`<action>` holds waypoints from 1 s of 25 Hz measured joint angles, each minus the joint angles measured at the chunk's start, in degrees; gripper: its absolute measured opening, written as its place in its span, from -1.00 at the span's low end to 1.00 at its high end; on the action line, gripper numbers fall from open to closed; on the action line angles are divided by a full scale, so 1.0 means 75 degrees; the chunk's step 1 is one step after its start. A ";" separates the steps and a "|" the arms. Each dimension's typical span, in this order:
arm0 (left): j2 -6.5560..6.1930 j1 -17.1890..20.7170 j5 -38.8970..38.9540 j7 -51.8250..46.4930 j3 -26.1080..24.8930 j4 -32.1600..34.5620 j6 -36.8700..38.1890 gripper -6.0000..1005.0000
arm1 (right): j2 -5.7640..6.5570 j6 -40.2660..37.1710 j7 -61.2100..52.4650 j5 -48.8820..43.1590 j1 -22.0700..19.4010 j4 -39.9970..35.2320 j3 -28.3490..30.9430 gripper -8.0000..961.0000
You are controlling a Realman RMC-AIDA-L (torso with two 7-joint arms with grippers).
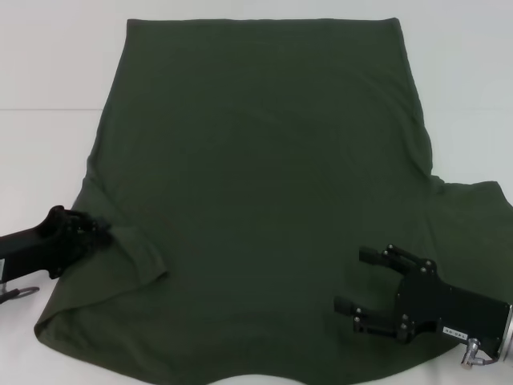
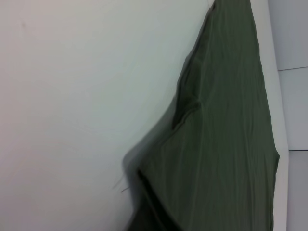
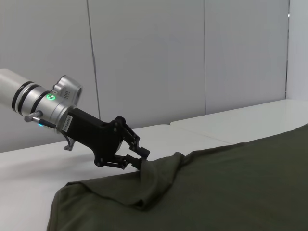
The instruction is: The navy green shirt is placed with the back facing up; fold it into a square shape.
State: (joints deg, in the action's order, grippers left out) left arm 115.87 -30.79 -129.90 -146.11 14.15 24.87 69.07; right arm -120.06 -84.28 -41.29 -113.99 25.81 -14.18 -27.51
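I've got the shirt [image 1: 264,200] spread back-up on the white table [image 1: 48,56], hem far, collar end near. My left gripper [image 1: 100,233] is closing on the left sleeve [image 1: 132,257], bunched and lifted a little; the body lies right of it, so the fold goes rightward. My right gripper [image 1: 361,281] hovers spread over the near right part, holding nothing. No lettering or labels readable.
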 joint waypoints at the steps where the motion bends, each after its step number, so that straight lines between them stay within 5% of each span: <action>1: 0.0004 -0.0009 0.0000 0.0006 0.0000 0.0000 0.0000 -0.41 | 0.0000 -0.0001 -0.0003 0.0002 0.0001 0.0000 0.0000 0.91; 6: 0.0029 -0.0015 0.0000 0.0053 -0.0022 0.0000 -0.0031 -0.83 | 0.0000 -0.0012 -0.0008 0.0011 0.0012 -0.0005 0.0000 0.91; 11: 0.0045 -0.0062 0.0000 0.0215 0.0005 0.0049 -0.0113 -0.99 | 0.0001 -0.0010 -0.0003 0.0011 0.0027 -0.0002 0.0000 0.91; 25: -0.0004 -0.0832 -0.0001 0.1067 0.0478 0.0396 0.0117 -0.99 | -0.0005 -0.0011 -0.0022 0.0011 0.0005 0.0012 0.0000 0.91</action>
State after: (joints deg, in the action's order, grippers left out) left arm 115.84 -37.03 -129.90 -138.11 17.73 27.84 69.95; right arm -120.10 -84.37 -41.46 -113.90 25.85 -14.09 -27.51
